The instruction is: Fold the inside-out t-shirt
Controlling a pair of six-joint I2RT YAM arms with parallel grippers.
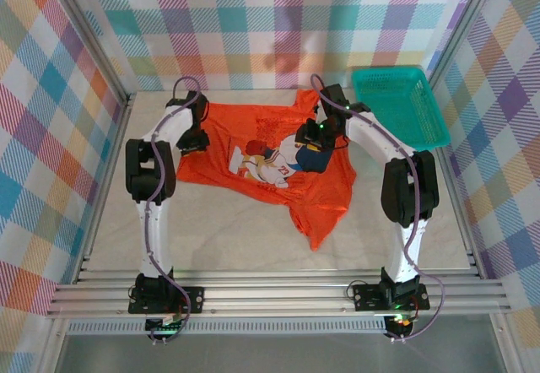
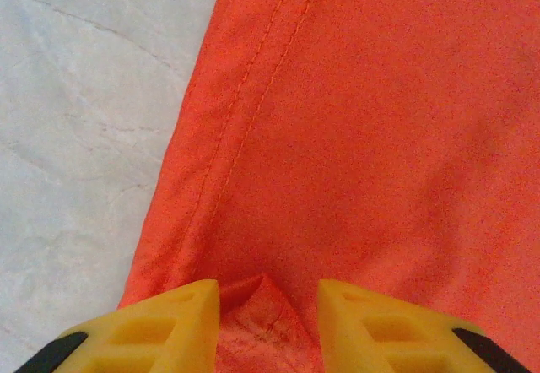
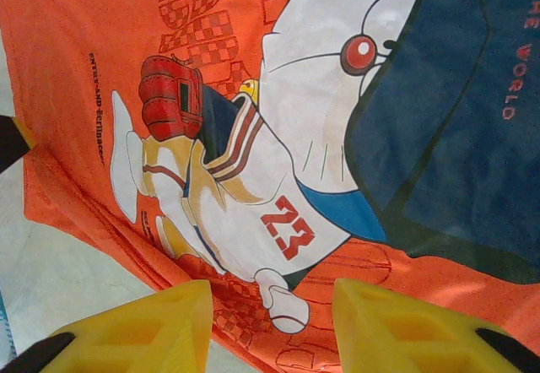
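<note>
The inside-out t-shirt (image 1: 325, 200) lies rumpled across the middle of the table, bright orange-red, its cartoon print (image 1: 266, 164) facing up. At the shirt's left edge my left gripper (image 1: 193, 142) is pressed down onto the cloth. In the left wrist view the left gripper (image 2: 268, 293) is open, and a small peaked ridge of the t-shirt (image 2: 380, 120) rises between its yellow fingers beside a stitched hem. My right gripper (image 1: 311, 143) hovers over the print. In the right wrist view the right gripper (image 3: 272, 293) is open above the t-shirt (image 3: 67, 52) and holds nothing.
A teal plastic basket (image 1: 396, 103) sits at the back right corner. Bare pale tabletop (image 1: 211, 238) runs along the near side and to the left of the shirt (image 2: 76, 120). Plaid walls enclose the table on three sides.
</note>
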